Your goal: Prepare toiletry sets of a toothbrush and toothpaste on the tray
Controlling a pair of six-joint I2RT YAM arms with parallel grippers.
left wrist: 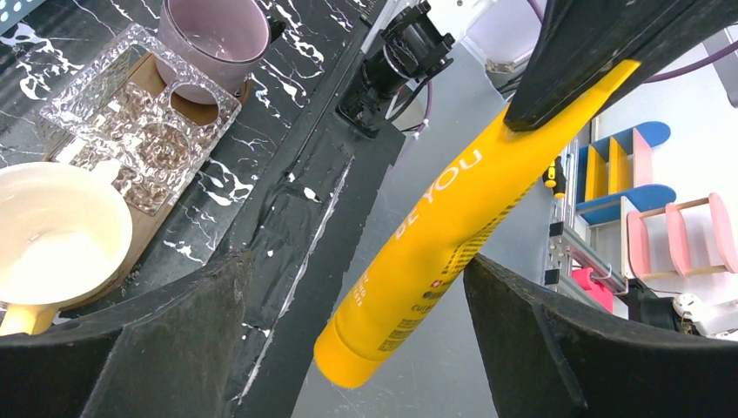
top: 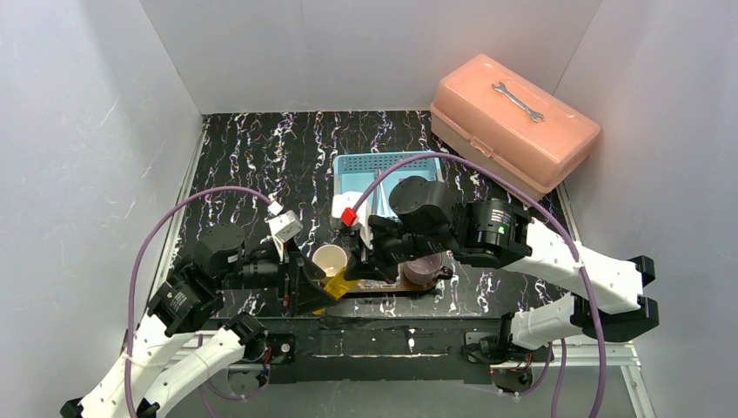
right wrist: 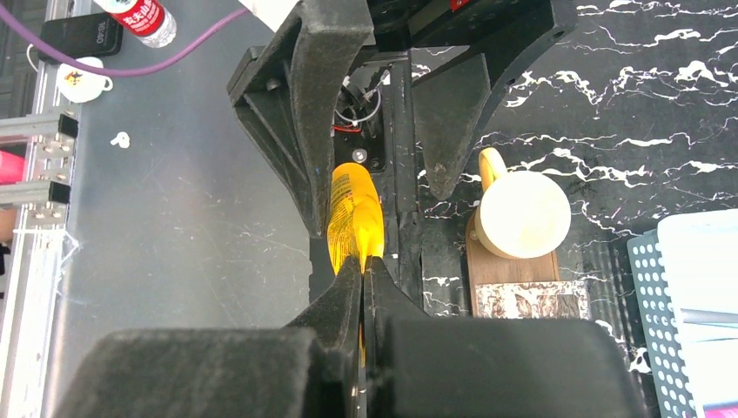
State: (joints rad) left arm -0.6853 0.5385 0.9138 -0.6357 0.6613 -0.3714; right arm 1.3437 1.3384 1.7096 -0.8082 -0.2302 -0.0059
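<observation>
My right gripper (right wrist: 363,266) is shut on the flat end of the yellow-orange toothpaste (right wrist: 355,209) and holds it in the air over the table's near edge, cap end pointing away. In the left wrist view the toothpaste (left wrist: 435,235) hangs from the right gripper (left wrist: 592,61) between my left gripper's (left wrist: 354,264) open fingers, close to one of them. From above, the toothpaste (top: 338,286) sits between the left gripper (top: 305,287) and right gripper (top: 361,261), by the tray's (top: 376,290) left end. I cannot make out the toothbrushes or the pink toothpaste.
On the tray (right wrist: 509,266) stand a cream cup (top: 330,259), a clear square container (left wrist: 144,131) and a mauve cup (left wrist: 218,35). The light-blue basket (top: 383,170) lies behind the arms. A pink toolbox (top: 513,122) sits at the back right.
</observation>
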